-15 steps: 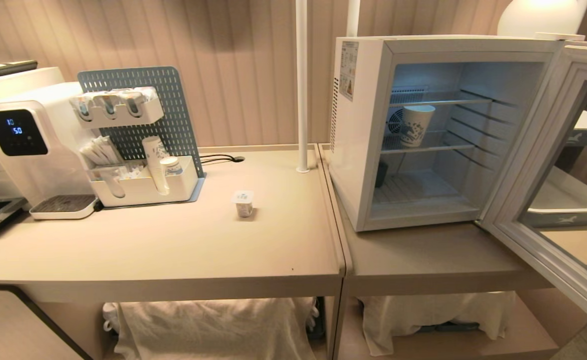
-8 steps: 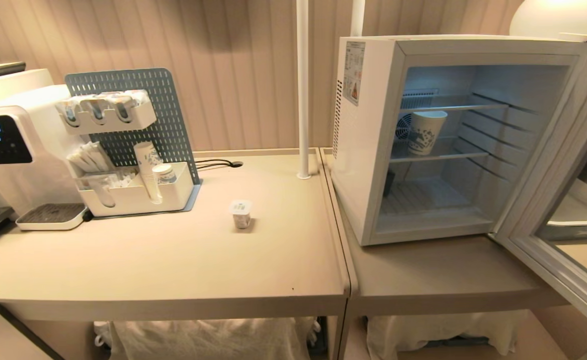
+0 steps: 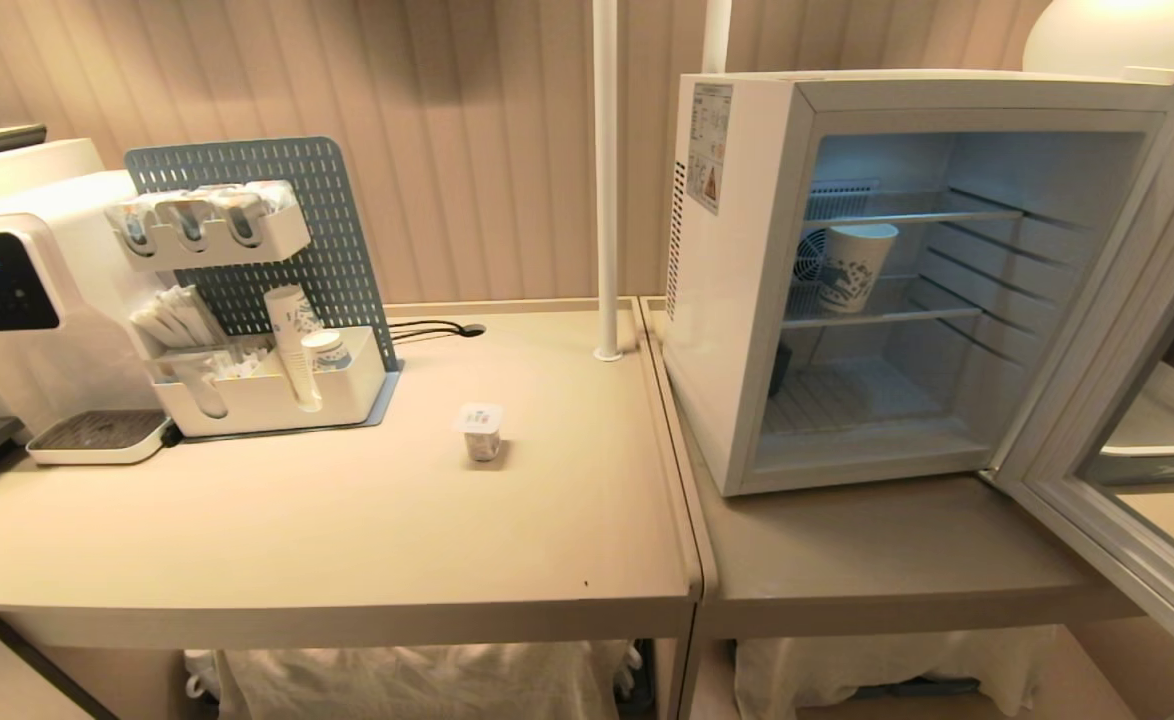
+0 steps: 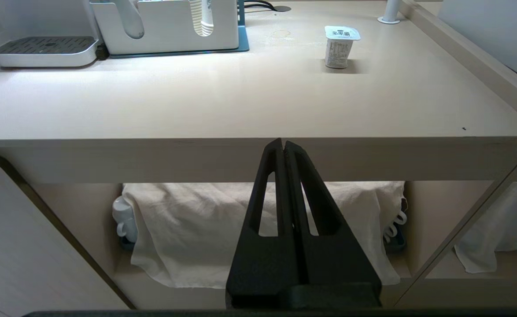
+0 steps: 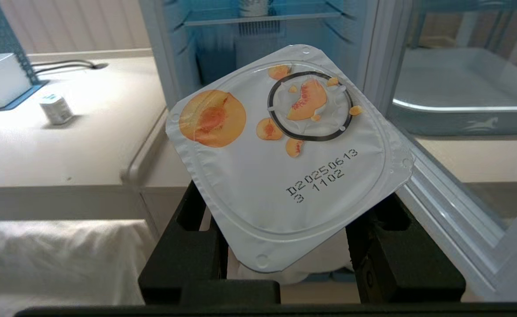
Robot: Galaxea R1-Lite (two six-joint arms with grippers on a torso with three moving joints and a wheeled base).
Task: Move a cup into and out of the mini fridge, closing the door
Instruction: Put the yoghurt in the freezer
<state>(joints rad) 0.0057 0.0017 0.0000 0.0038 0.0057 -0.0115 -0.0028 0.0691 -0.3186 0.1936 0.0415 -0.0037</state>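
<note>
Mini fridge [image 3: 737,300], at two o'clock on my tabletop [image 3: 347,520]: door [image 3: 1127,400] swung open. My right hand [image 5: 285,246] pinched a peach-lidded cup [image 5: 285,145] before it. Left hand [image 4: 283,149] pressed together, low at the tabletop's edge.

A white water dispenser [image 3: 17,310] with a black display stands at the bench's [image 3: 347,530] left end, just beside a blue pegboard organiser [image 3: 247,300] (paper cups stacked in its tray). White cloth [image 3: 417,680] hangs on the shelf below. A white pole [image 3: 604,180] rises behind.
</note>
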